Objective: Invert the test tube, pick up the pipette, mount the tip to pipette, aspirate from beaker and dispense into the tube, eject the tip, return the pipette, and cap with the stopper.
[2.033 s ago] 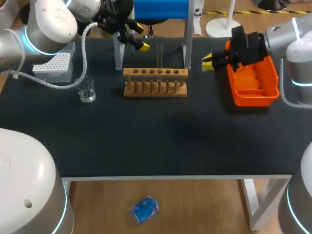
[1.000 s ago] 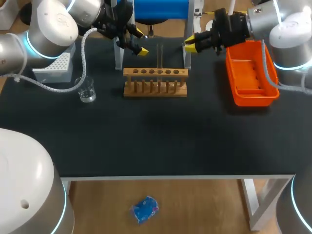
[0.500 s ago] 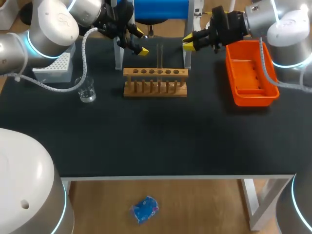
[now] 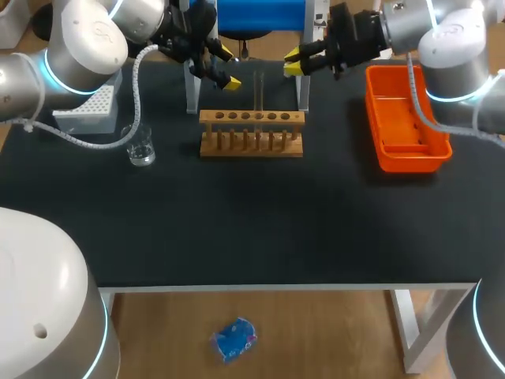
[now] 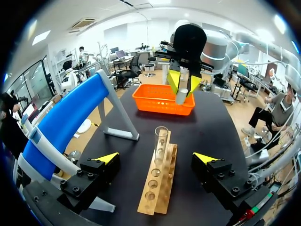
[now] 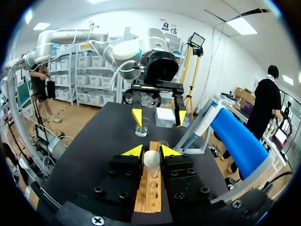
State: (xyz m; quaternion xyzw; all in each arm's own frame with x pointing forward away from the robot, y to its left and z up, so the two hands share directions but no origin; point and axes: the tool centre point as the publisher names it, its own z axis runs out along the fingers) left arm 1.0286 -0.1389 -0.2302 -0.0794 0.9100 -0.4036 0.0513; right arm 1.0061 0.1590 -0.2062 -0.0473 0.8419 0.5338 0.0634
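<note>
Layout, left to right, on the black table (image 4: 252, 221):

1. White perforated tip box (image 4: 85, 106), with the small clear glass beaker (image 4: 142, 147) just in front of it.
2. Left gripper (image 4: 226, 68): fingers spread wide, nothing between them. It hovers behind the left end of the light wooden tube rack (image 4: 251, 134).
3. Clear glass test tube (image 4: 258, 93): upright in a rack hole, mouth up, uncapped.
4. Right gripper (image 4: 293, 62): fingers closed on the small whitish rounded stopper (image 6: 151, 158), held above and behind the rack's right end, clear of the tube.
5. Orange plastic tray (image 4: 410, 164) at the far right.

Handling notes (estimated): the tube is probably light, thin-walled, slippery and breakable, and likely loose in its hole. Steady it on the wall below the rim, with light pressure. The stopper probably yields slightly; grip its upper part, leaving the lower end free to enter the mouth. Press straight down.
</note>
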